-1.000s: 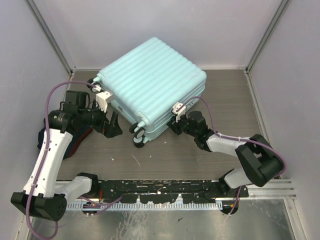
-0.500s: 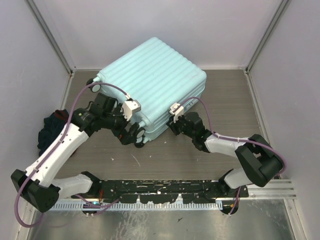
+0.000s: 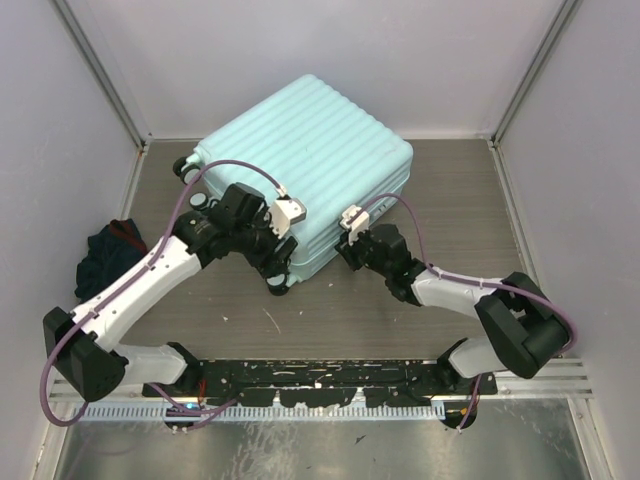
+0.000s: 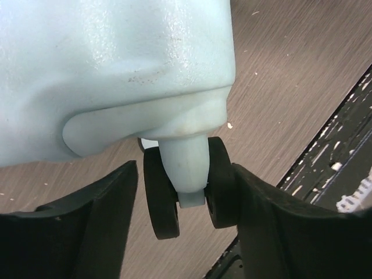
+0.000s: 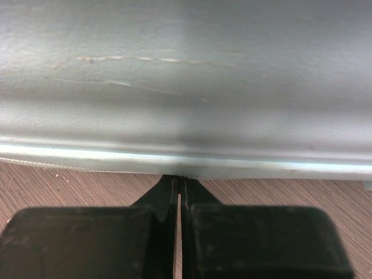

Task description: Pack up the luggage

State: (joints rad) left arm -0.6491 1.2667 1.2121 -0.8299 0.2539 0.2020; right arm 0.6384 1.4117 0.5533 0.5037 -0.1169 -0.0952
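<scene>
The luggage [image 3: 305,165] is a pale mint-green ribbed suitcase, lying closed and flat at the back of the table. My left gripper [image 3: 277,262] is at its near corner. In the left wrist view it [image 4: 186,216] is open, with its fingers [image 4: 87,232] on either side of the black twin wheel [image 4: 161,200]; the right finger touches the wheel and the left one is slightly apart. My right gripper [image 3: 347,257] is shut and empty, its tips [image 5: 178,186] against the lower edge of the luggage's near side [image 5: 186,87].
A dark bundle of clothing [image 3: 108,255] lies at the left edge of the table. A black rail [image 3: 320,378] runs along the near edge. Grey walls close in the left, back and right. Another wheel [image 3: 185,165] sticks out at the luggage's left corner.
My left arm has swung right from beside the clothing to the luggage's near corner, and its fingers now straddle the wheel. The right arm and the luggage have not moved.
</scene>
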